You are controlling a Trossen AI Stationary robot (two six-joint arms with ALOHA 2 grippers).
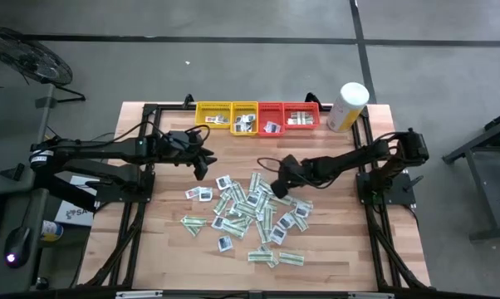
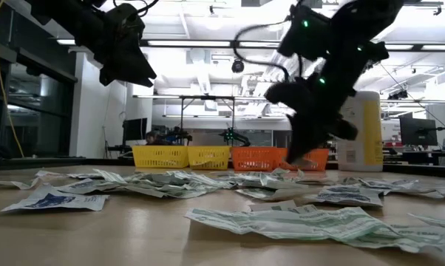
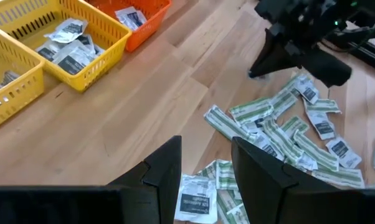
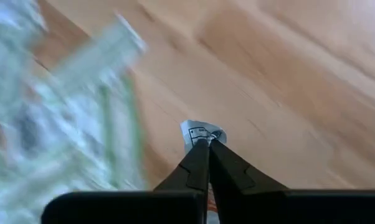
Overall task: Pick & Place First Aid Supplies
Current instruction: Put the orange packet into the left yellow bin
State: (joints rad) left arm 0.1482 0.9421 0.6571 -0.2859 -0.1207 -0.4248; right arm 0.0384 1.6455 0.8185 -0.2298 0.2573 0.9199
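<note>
2 yellow trays (image 1: 231,115), 2 red trays (image 1: 286,115), canister (image 1: 346,106) beside.

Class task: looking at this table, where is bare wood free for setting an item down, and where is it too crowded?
Bare wood lies between the trays and the packet pile, and along the table's left and right edges. The centre is crowded with packets, where the right gripper pinches one; the left gripper hovers beside it.
</note>
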